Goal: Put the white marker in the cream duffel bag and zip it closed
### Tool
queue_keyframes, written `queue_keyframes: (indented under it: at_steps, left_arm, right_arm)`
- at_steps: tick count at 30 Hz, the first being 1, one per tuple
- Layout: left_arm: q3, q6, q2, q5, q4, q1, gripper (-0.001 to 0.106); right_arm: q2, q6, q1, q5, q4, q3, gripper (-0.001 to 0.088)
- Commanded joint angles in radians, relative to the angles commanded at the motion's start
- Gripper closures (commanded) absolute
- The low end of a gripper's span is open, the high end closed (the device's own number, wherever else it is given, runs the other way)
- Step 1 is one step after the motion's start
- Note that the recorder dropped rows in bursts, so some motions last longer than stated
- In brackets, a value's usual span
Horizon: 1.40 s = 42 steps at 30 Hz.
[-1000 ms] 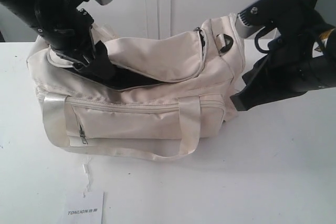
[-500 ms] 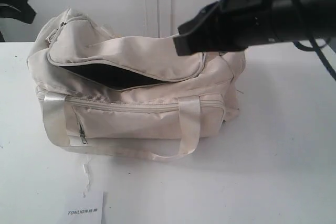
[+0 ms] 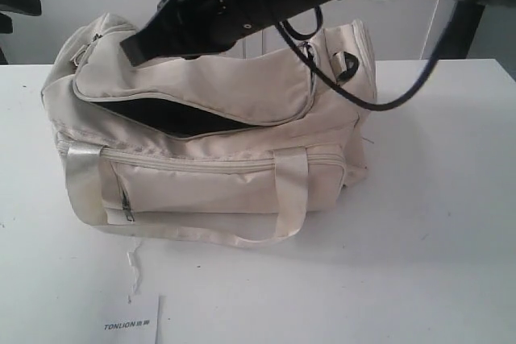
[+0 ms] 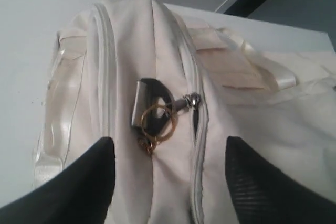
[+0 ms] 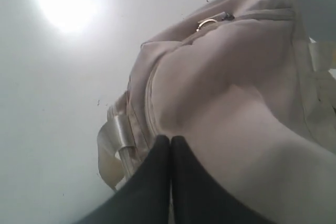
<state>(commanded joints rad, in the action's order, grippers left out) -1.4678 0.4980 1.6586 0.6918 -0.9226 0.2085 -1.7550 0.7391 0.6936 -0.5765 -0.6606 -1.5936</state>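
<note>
The cream duffel bag (image 3: 210,175) lies on the white table, its top flap (image 3: 201,90) partly unzipped over a dark gap (image 3: 161,118). The white marker is out of view. My right gripper (image 3: 133,50) reaches across above the bag's left end, and in the right wrist view it (image 5: 170,139) is shut with nothing between its fingers, close over the cream fabric (image 5: 226,77). My left gripper (image 4: 169,141) stands open above the bag's end, where a dark ring with gold loops (image 4: 155,116) sits beside the zip (image 4: 198,145). In the exterior view only a black part of it (image 3: 16,2) shows at the left edge.
A flat white card printed "TONLION" (image 3: 129,324) lies at the table's front edge, with a torn paper strip (image 3: 131,267) just behind it. The bag's shiny strap handles (image 3: 286,199) hang down its front. A black cable (image 3: 379,102) loops over the bag's right end.
My right arm has swept from the right side across the top of the bag to its left end. My left gripper has left the bag's opening and drawn back to the far left.
</note>
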Motion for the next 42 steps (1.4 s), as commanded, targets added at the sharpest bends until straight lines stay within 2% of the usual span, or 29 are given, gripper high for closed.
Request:
queue_keyframes:
  at_steps: [3,5,8,10,12,15,20,25,29,34,37,40,41,42]
  left_arm:
    - [-0.056,0.0,0.075,0.039,-0.028,0.0,0.041]
    - [-0.097,0.0,0.117,0.045,-0.047,0.0,0.041]
    - [-0.153,0.0,0.178,0.057,-0.052,0.0,0.041]
    - [-0.162,0.0,0.216,0.062,-0.081,0.0,0.041]
    - [-0.162,0.006,0.241,0.068,-0.109,0.0,0.041]
    - [-0.162,0.037,0.283,0.07,-0.153,0.0,0.041]
    - [-0.162,0.061,0.324,0.07,-0.218,-0.002,0.041]
    - [-0.162,0.067,0.358,0.06,-0.222,-0.002,0.041]
    - [-0.162,0.073,0.38,0.068,-0.247,-0.002,0.042]
    - [-0.162,0.081,0.405,0.076,-0.256,-0.014,0.066]
    - [-0.162,0.125,0.408,0.083,-0.274,-0.031,0.078]
    - [-0.162,0.152,0.406,0.113,-0.294,-0.037,0.096]
    - [-0.162,0.154,0.406,0.127,-0.302,-0.037,0.105]
    - [-0.162,0.157,0.404,0.14,-0.302,-0.037,0.105]
  right_arm:
    - [-0.076,-0.002,0.032,0.0,0.004,-0.112,0.0855]
    - [-0.123,-0.002,0.044,0.002,0.006,-0.179,0.0777]
    - [-0.21,-0.013,0.055,0.006,0.006,-0.304,0.0599]
    - [-0.261,-0.013,0.062,0.012,0.006,-0.367,0.0524]
    - [-0.296,-0.006,0.066,0.04,0.006,-0.41,0.0493]
    - [-0.356,0.056,0.073,0.097,0.009,-0.479,0.0483]
    - [-0.438,0.095,0.084,0.114,0.022,-0.545,0.0483]
    - [-0.499,0.095,0.092,0.119,0.154,-0.594,0.0483]
    - [-0.527,0.091,0.092,0.121,0.181,-0.603,0.0483]
    - [-0.538,0.089,0.093,0.049,0.26,-0.603,0.0483]
    - [-0.536,0.011,0.093,-0.023,0.337,-0.603,0.0483]
    - [-0.526,-0.082,0.093,-0.111,0.42,-0.603,0.0483]
    - [-0.518,-0.098,0.093,-0.138,0.437,-0.603,0.0483]
    - [-0.512,-0.1,0.093,-0.154,0.44,-0.603,0.048]
